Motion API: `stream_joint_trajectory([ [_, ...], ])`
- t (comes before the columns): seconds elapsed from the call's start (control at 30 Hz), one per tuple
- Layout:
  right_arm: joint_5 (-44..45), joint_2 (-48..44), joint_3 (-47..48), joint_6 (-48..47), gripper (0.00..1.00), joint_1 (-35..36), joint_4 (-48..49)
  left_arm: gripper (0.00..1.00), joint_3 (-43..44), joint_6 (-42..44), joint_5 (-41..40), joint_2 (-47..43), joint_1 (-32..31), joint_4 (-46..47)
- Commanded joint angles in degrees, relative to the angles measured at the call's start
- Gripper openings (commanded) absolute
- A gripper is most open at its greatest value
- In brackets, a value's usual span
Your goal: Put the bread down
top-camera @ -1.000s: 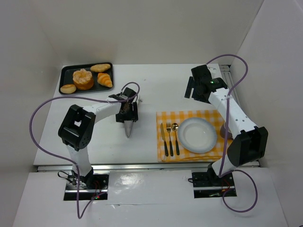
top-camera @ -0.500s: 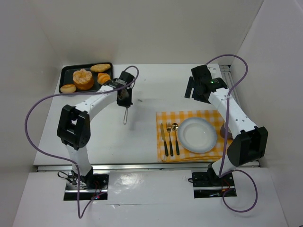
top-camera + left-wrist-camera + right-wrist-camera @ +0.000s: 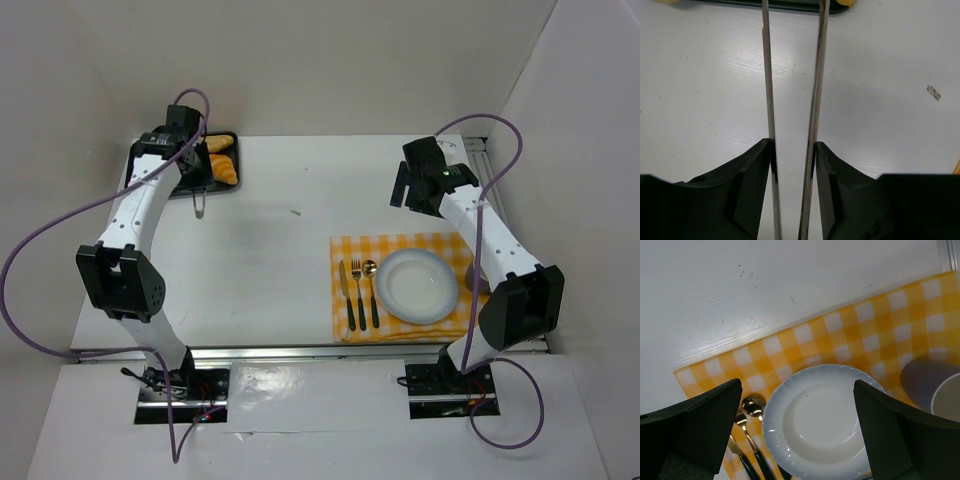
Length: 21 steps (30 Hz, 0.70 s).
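A black tray at the back left holds a croissant and another bread roll; my left arm hides the rest of it. My left gripper hovers over the tray's near edge, shut on metal tongs. In the left wrist view the gripper clamps the two tong blades, which are slightly apart and reach toward the tray edge. A white plate lies empty on a yellow checked placemat. My right gripper is open and empty, above the bare table behind the plate.
A knife, fork and spoon lie on the placemat left of the plate. A cup stands at the placemat's right edge. A small speck lies on the white table. White walls enclose the table.
My left arm has swung from the table's middle back and left to the tray, carrying the tongs. The right arm has not moved.
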Motion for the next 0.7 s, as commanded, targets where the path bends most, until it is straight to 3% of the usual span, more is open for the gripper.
stream_joint_trajectory([
  [0.0,2.7,-1.2,1.8,-0.7,1.00,-0.3,3.4,0.52,4.8,1.4,-0.8,1.3,2.6,-2.7],
  [0.3,0.3,-2.8,2.9,-2.5,1.00,-0.3,5.5,0.55,18.6,0.7,-6.2,10.0,3.6,-6.2],
  [0.67,-0.3,-1.0,3.0,-3.6,1.00,-0.3,5.0,0.55,24.6,2.3,-12.7,15.7,3.6,-1.1],
])
